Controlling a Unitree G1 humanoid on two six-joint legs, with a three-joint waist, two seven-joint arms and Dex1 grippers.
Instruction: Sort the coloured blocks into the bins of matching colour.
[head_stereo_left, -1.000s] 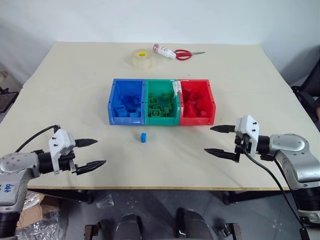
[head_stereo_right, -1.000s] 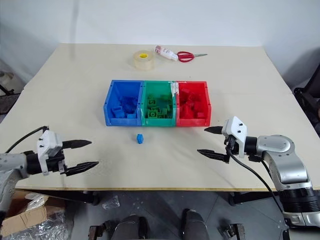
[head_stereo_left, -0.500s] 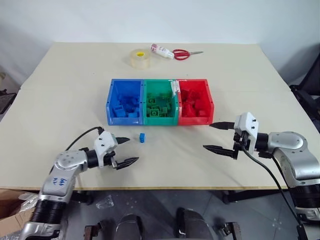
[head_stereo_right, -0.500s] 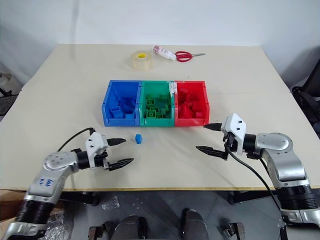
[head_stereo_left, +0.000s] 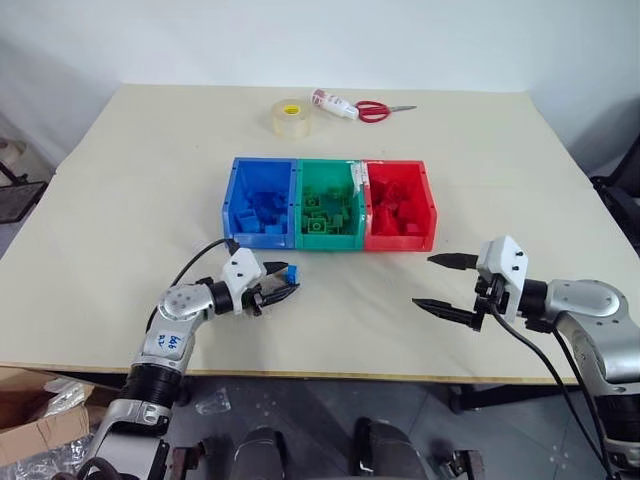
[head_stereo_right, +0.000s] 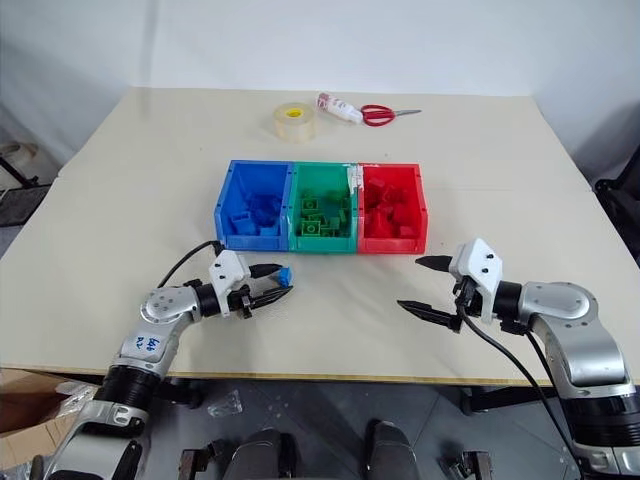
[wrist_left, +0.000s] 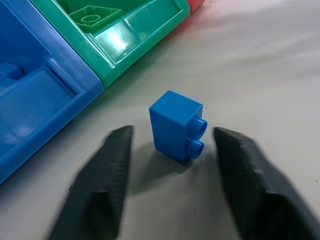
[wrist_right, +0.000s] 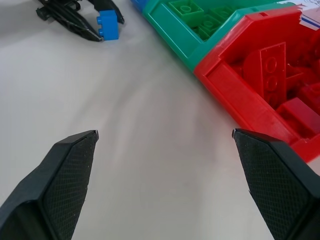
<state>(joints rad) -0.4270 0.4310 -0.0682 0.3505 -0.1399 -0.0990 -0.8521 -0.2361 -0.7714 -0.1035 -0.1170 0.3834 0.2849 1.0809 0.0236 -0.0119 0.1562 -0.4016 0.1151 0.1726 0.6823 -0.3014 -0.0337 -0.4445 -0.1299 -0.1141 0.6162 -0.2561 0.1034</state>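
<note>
One blue block (wrist_left: 176, 125) lies on its side on the table, just in front of the blue bin (head_stereo_left: 258, 240). My left gripper (head_stereo_left: 290, 281) has a finger on each side of it, with a gap on both sides, so it is open and not touching. The blue bin is joined in a row to the green bin (head_stereo_left: 330, 242) and the red bin (head_stereo_left: 400, 243), and each holds several blocks of its own colour. Right of the bins and nearer the front edge, my right gripper (head_stereo_left: 424, 281) hovers wide open and empty.
At the table's far edge lie a clear tape roll (head_stereo_left: 291, 118), a small white bottle (head_stereo_left: 330, 102) and red-handled scissors (head_stereo_left: 376, 110). Bare tabletop (head_stereo_left: 350, 310) stretches between the two grippers in front of the bins.
My left arm has swung in from the table's left front corner to the blue block, and its fingers have narrowed around it. The right gripper has stayed where it was.
</note>
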